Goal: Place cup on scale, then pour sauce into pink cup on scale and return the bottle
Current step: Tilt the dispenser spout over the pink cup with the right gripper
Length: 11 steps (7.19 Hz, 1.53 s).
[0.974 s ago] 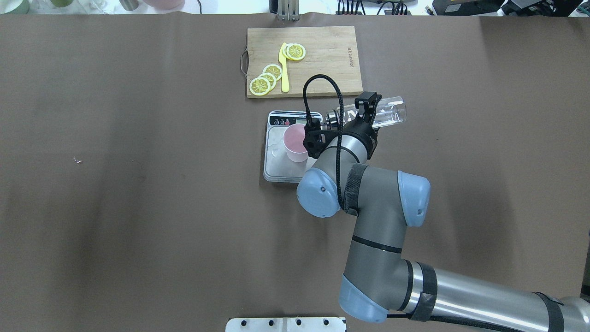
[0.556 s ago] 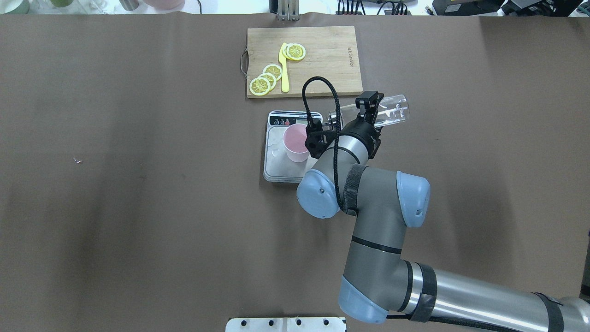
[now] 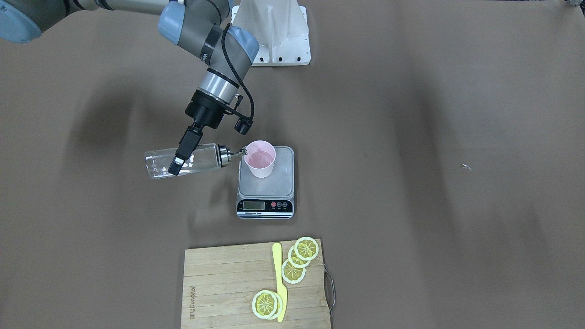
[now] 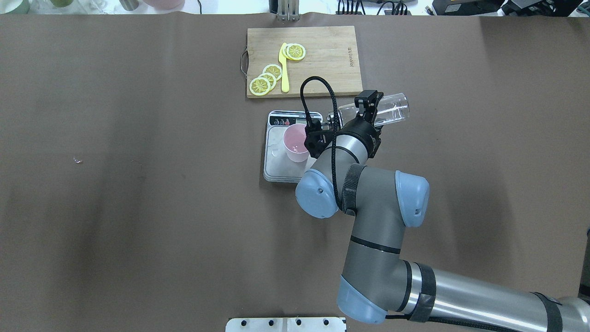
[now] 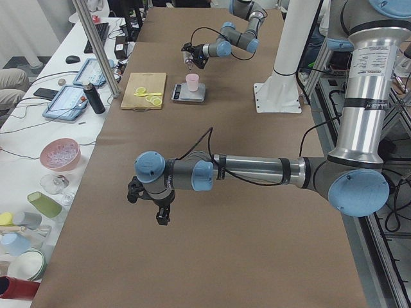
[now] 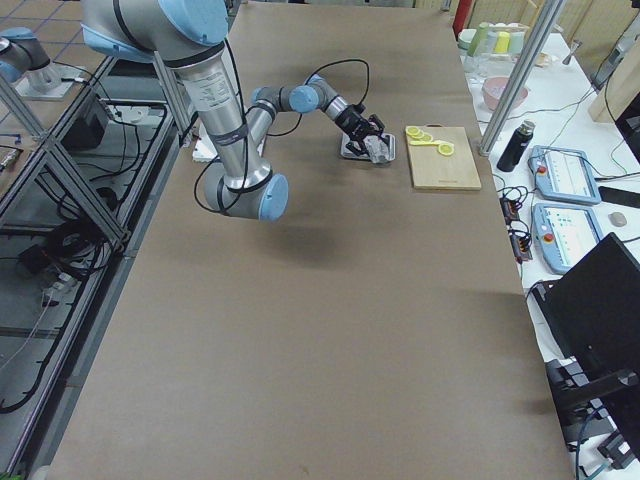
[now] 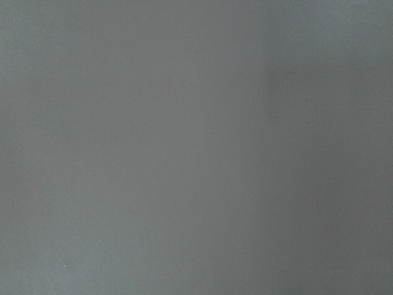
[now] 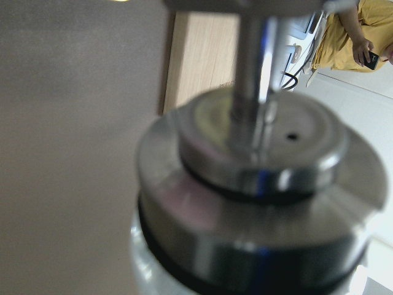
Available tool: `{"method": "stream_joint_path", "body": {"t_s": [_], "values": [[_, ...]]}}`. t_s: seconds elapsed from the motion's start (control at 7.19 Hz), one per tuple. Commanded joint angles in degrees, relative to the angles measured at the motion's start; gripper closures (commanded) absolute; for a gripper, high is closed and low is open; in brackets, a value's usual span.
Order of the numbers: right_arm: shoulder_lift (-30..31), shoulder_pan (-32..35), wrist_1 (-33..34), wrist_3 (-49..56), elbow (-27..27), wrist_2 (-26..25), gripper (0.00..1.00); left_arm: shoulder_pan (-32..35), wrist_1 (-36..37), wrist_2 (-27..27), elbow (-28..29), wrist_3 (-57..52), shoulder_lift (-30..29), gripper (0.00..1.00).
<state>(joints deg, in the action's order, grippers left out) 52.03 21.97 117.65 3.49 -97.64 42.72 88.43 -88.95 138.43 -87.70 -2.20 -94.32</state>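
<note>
Cup [image 3: 259,158] sits on scale [image 3: 283,170], so that step is done. Right jaws are clamped on bottle [image 3: 196,160], which is tipped flat with its spout at the cup rim. Probably mid-pour, no stream visible. Bottle return remains. Left jaws: empty; open or closed, can't tell.

This is a robotics lab rather than a kitchen. The long table [image 5: 212,256] is wrapped in brown sheeting, two grey-and-blue industrial arms [image 5: 257,170] reach over it, and a white bolted pedestal [image 3: 274,32] stands at its robot-side edge. Beside the table, opposite the robot, are an aluminium post [image 5: 95,54] and a white bench [image 5: 26,138] with blue-edged tablets [image 5: 64,102], cables and a laptop [image 6: 590,310]. On the table lie kitchen props: a cutting board [image 4: 322,50] and a scale [image 4: 276,161].
</note>
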Motion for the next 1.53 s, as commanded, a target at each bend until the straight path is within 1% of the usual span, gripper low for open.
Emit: {"method": "stream_joint_path", "body": {"t_s": [0.0,0.42,0.7,0.83,1.11,1.39], "values": [[-0.3,0.0,0.2,0.3,0.1,0.0,0.94,0.1,0.0,0.0,0.0,0.0,-0.1,0.01],[-0.4,0.1,-0.1,1.6,-0.5,0.1,0.94,0.4,0.0,0.0,-0.1,0.0,-0.1,0.01],[0.2,0.4,-2.3,-0.2,-4.6,1.7,0.94,0.5,0.1,0.0,-0.3,0.0,-0.3,0.01],[1.8,0.5,-5.1,-2.0,-5.9,3.8,0.94,0.9,0.1,0.0,-0.4,0.1,-0.5,0.01],[3.7,0.7,-10.5,-4.6,-6.4,4.5,0.94,1.2,0.3,0.0,-0.8,0.4,-1.0,0.01],[4.5,0.7,-17.5,-14.5,-6.5,10.0,0.95,1.2,0.4,0.0,-1.2,0.4,-1.3,0.01]]}}
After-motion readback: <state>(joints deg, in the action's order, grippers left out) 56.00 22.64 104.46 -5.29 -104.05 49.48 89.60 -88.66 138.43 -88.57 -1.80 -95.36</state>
